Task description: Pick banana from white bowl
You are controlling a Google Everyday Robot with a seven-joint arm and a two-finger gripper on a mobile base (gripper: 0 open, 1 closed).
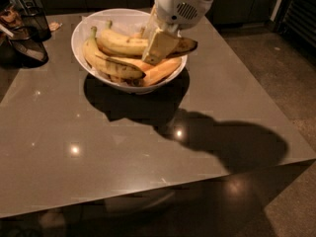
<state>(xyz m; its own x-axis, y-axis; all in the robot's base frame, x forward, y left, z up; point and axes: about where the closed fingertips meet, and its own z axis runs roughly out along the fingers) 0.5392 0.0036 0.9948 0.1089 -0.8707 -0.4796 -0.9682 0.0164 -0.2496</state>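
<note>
The white bowl (79,31) stands at the back of the dark table and holds several bananas. The banana (123,42) lies on top of the pile, long and yellow, its blackened end (186,45) poking out over the bowl's right rim. My gripper (157,47) reaches down from the top into the right part of the bowl. Its pale fingers (159,44) are closed around the banana near its dark end. The part of the banana behind the fingers is hidden.
A fatter yellow banana with dark streaks (111,64) and an orange-toned banana (160,71) lie lower in the bowl. Dark wire-mesh baskets (27,38) stand at the table's back left. The glossy table (123,147) ends at a front edge and a right edge, with floor beyond.
</note>
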